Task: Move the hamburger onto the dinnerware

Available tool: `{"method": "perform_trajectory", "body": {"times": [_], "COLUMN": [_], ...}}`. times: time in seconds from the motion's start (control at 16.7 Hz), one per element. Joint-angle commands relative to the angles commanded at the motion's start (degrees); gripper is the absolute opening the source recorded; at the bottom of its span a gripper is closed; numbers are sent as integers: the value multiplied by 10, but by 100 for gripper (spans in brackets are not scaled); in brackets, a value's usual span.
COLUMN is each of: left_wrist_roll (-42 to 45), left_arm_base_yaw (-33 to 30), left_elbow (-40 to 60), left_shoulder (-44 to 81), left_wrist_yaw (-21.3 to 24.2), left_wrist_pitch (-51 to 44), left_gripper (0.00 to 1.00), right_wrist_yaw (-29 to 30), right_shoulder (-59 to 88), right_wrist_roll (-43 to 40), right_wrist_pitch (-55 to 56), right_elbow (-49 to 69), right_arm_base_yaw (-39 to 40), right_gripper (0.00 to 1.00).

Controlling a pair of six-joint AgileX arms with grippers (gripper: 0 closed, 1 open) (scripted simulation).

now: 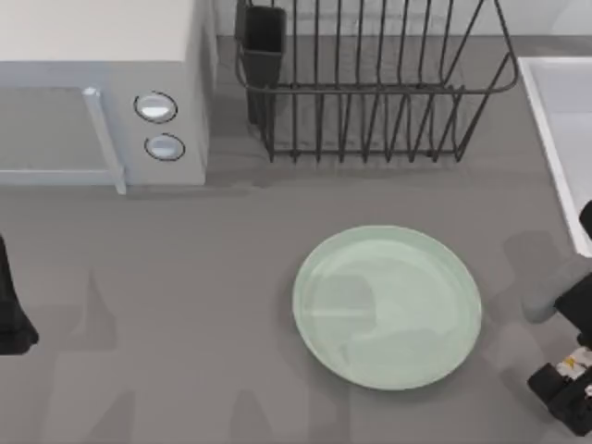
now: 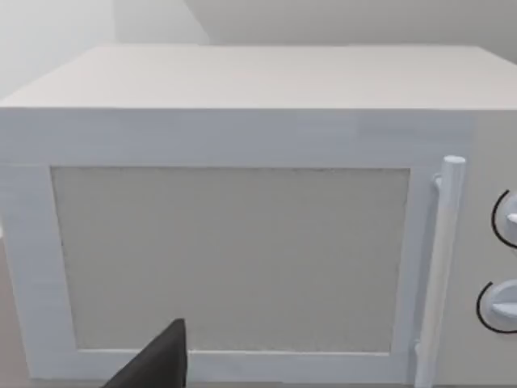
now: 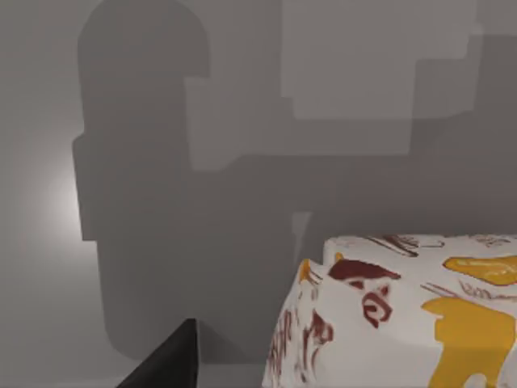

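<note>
Inspecting progress, we judge transfer incomplete: the small whitish, orange-and-red-speckled hamburger [image 1: 575, 363] sits pinched in our right tool [image 1: 566, 377], near the large round mint-green plate [image 1: 387, 307], which is bare.

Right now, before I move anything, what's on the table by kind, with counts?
Plate, mint green: 1
Hamburger, at the right end effector: 1
Microwave, white: 1
Dish rack, dark wire: 1
Total: 4
</note>
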Motion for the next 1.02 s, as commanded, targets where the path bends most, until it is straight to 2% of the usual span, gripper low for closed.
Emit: {"method": "perform_trajectory", "body": {"times": [0.24, 0.66, 1.02], "left_wrist_roll": [0, 0, 0], "left_arm_base_yaw": [0, 0, 0], "left_elbow": [0, 0, 0], "left_shoulder": [0, 0, 0], "left_wrist_yaw": [0, 0, 0], "left_wrist_pitch": [0, 0, 0], "left_gripper": [100, 100, 100], "right_wrist_yaw": [0, 0, 0], "right_shoulder": [-14, -87, -97], "right_wrist_roll": [-2, -4, -3], "right_wrist_pitch": [-43, -243, -258], "right_elbow": [33, 147, 159], "right_arm_base_yaw": [0, -2, -1], "right_gripper": [0, 0, 0]}}
